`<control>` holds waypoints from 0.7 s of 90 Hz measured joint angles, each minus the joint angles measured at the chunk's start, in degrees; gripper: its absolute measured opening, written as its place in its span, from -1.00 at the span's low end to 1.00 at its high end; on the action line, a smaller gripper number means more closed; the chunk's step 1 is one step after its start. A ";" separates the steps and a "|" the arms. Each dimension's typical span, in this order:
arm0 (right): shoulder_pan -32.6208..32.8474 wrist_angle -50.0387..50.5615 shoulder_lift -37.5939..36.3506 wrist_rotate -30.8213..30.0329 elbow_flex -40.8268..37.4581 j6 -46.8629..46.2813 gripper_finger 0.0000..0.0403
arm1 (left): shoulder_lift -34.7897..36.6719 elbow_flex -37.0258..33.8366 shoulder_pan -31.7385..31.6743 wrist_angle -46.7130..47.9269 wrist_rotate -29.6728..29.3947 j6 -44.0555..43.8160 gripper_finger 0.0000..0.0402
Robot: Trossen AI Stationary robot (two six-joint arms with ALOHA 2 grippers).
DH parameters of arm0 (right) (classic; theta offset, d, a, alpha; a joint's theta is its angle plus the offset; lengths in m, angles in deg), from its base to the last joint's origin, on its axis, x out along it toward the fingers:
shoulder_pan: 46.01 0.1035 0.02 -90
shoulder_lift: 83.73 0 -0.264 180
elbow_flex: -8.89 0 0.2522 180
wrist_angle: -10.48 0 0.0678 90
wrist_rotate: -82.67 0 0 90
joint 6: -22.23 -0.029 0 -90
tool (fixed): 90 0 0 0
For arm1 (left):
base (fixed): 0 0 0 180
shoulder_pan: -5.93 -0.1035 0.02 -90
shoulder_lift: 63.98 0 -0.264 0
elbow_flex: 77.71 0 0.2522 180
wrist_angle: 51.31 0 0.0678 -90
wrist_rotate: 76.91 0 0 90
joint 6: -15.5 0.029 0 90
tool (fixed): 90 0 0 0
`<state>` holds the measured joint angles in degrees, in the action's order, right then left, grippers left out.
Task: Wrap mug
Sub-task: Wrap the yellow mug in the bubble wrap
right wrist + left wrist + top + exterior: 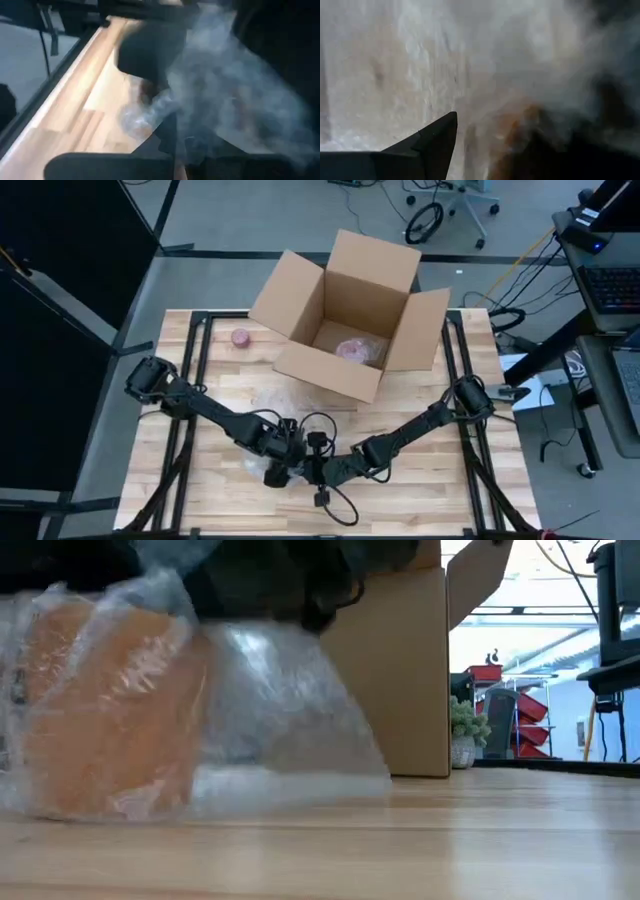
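Clearly both pincers meet over the orange mug (pixel 110 710), swaddled in bubble wrap (pixel 280 730) directly beneath them on the table (pixel 440 470). Whether the left pincer (pixel 278 470) or right pincer (pixel 318 472) grips the wrap, I cannot tell. Best to pull the loose sheet snug, holding the mug steady. No readable writing anywhere, even on the cardboard box (pixel 345 310) beyond them.

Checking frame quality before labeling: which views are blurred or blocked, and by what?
High view: sharp, evenly lit, both grippers meet over the bubble wrap. Low view: close wrapped mug soft, cardboard box and bright background crisper. Left wrist view: almost all hazy wrap, one dark finger visible. Right wrist view: blurred, wrap fogs the centre.
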<state>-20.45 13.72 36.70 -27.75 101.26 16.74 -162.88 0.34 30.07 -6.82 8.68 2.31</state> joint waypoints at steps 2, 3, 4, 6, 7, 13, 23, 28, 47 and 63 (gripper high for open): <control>0.00 0.06 -0.01 -0.07 -0.03 0.00 -1.00 | 0.03 0.55 0.00 0.98 -0.23 0.00 0.21; 0.00 0.08 -0.01 -0.06 0.00 0.00 -1.00 | 0.03 0.79 0.00 1.39 -0.28 0.01 0.21; 0.00 0.06 -0.01 -0.06 0.02 0.00 -1.00 | 0.03 1.00 0.00 1.77 -0.33 0.02 0.21; 0.00 -0.06 -0.01 -0.07 0.02 0.00 -1.00 | 0.03 1.45 0.00 2.53 -0.39 0.14 0.21; 0.00 -0.09 -0.01 -0.09 0.01 0.00 -1.00 | 0.03 1.68 0.00 2.92 -0.39 0.22 0.21; 0.00 -0.08 -0.01 -0.12 -0.01 0.02 -1.00 | 0.03 3.09 -0.01 4.19 -0.47 0.98 0.21; 0.00 -0.10 0.01 -0.14 -0.01 0.04 -1.00 | 0.03 5.27 0.00 6.10 -0.61 1.79 0.21; 0.00 -0.16 0.03 -0.18 -0.01 0.05 -1.00 | 0.03 6.51 0.07 8.43 -0.61 1.79 0.21; -0.04 -0.17 0.03 -0.20 -0.04 0.17 -1.00 | 0.21 10.33 1.53 16.38 -2.52 1.62 0.21; -0.13 -0.17 0.03 -0.21 -0.06 0.15 -1.00 | 3.09 12.73 3.41 18.87 -5.96 0.12 0.21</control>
<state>-20.58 13.55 36.73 -27.96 101.20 16.89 -159.80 13.07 33.47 12.05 2.72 2.43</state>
